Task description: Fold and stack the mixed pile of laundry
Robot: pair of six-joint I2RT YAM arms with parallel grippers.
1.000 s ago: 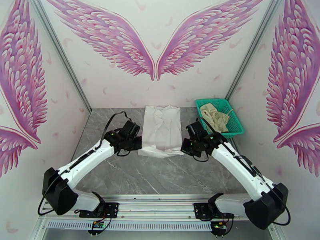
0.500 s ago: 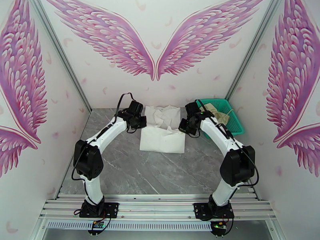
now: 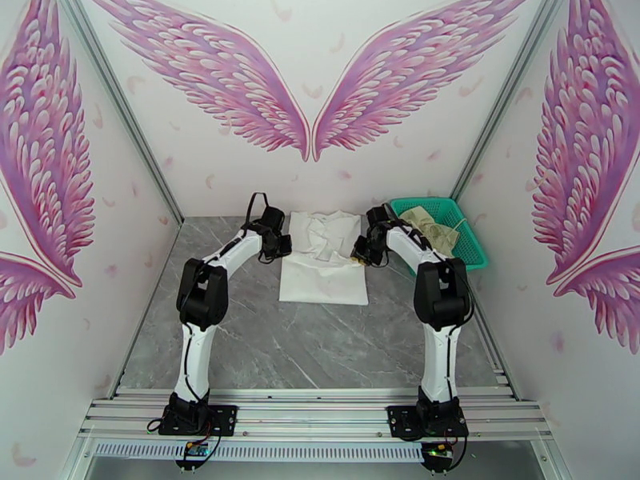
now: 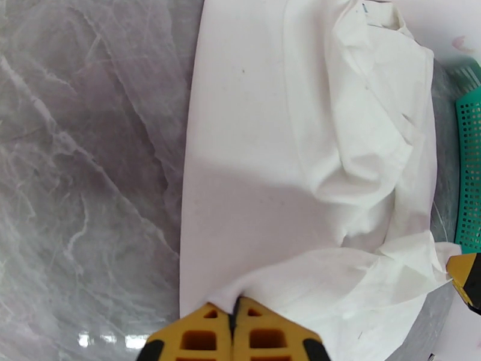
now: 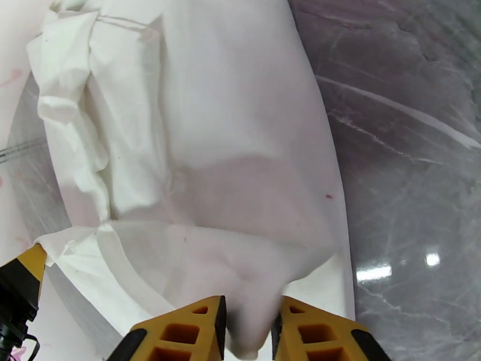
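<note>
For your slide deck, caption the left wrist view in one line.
Left tool pinching the white shirt edge on the marble table.

Matt white cloth shirt on glossy grey marble-look table; teal plastic mesh basket.

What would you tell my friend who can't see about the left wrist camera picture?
A large white cloth shirt lies half folded on a grey marble-patterned table, its near edge pinched between the left gripper's yellow fingers. A teal-green plastic mesh basket peeks in at right.

A large white cloth shirt is spread half-folded on the desk; a crumpled cream-beige garment is seen right of it.
</note>
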